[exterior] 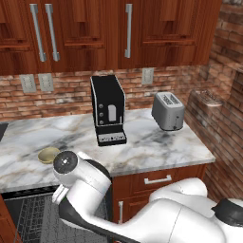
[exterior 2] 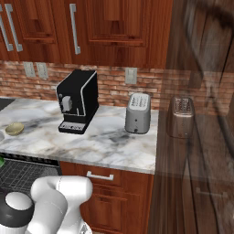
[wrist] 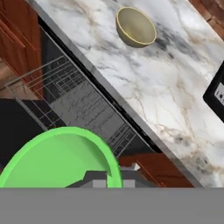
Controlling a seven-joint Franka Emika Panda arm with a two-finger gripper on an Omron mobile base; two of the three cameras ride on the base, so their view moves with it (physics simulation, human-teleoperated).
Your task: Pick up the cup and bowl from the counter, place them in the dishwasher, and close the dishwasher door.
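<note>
Two task items are seen apart from each other, taken here relative to the dishwasher. The cup, bright green, is seen from the hand view with its open rim large at the bottom of the frame, over the dishwasher's open interior and its grey wire rack. The gripper is closed, and the cup is held in it; the dark fingertips are seen at the cup's rim. A sliver of the same green is caught at the left edge of the right base view, just above the rack.

The bowl is left on the counter, upright and tan, just behind the dishwasher's top edge and near the counter's front. It is also seen in the hand view and the right base view.

Farther along the counter from the dishwasher, a black coffee machine is stood against the brick wall, and beyond it, a silver toaster. Reddish wooden cabinets are set beside the dishwasher, below the counter.
</note>
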